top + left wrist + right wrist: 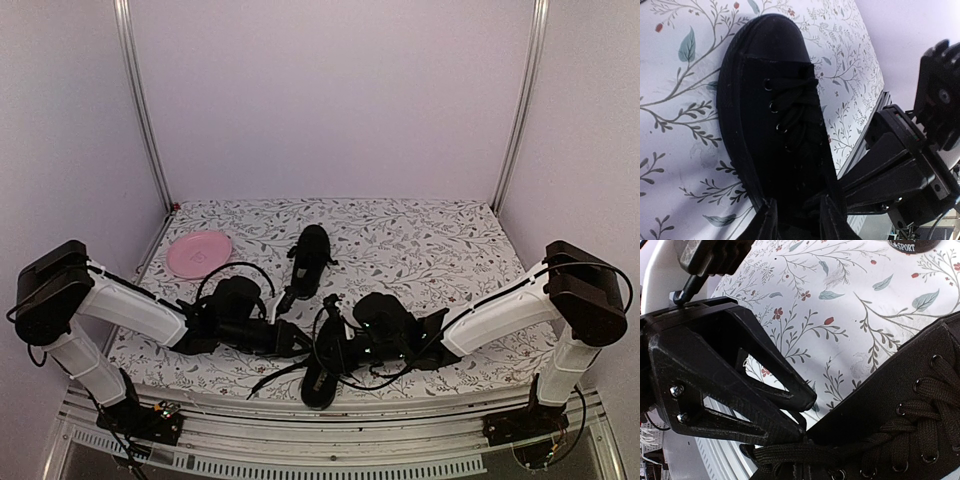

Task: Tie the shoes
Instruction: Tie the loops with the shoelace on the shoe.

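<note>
Top external: the near shoe (pixel 320 385) lay at the front edge of the surface (pixel 440 240), between the two arms, where each could reach its laces from its own side. The left hand (pixel 298 342) and right hand (pixel 345 348) met over it, close together. The far shoe (pixel 310 258) sat behind it, apart, and a pink plate (pixel 198 252) lay off to the left, out of the way.

Left wrist: the left hand's fingers (pixel 765 222) stood partly apart astride the near shoe's laced top. Black on black, I couldn't tell whether they pressed on anything. The right hand reached in from the right, crowding the same spot.

Right wrist: the right hand itself barely showed. It was closed tight, and a lace (pixel 810 452) ran flat across just in front of it, though I couldn't see whether it was pinched. The left hand's fingertips came nearly to that lace, so I judged each hand risked blocking the other.
</note>
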`<state>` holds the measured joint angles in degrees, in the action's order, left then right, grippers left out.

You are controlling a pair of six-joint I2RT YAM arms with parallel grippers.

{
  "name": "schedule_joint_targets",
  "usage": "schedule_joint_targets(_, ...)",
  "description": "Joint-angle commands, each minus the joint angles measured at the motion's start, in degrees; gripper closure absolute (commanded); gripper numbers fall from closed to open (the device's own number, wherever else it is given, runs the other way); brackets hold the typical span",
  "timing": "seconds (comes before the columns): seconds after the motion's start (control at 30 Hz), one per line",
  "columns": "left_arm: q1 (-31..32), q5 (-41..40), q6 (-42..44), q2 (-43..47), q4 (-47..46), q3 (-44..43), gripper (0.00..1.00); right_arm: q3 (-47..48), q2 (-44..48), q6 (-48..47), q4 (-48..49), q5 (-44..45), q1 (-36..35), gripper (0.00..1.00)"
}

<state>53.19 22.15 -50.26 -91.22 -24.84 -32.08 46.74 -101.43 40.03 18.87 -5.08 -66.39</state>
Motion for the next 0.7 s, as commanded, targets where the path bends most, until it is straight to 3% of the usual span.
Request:
schedule_joint_targets(0.0,-0.27,1.02,-0.55,-0.12,-3.18,0.37,0.71,-0.86,0.58,0.26,-1.21,2.29,0.20,0.98)
schedule_joint_targets(0.67,-0.23,0.70,-3.20,-0.83,-5.36,1.41,0.72,-0.78,0.48,0.20,-1.21,2.10,0.17,0.98)
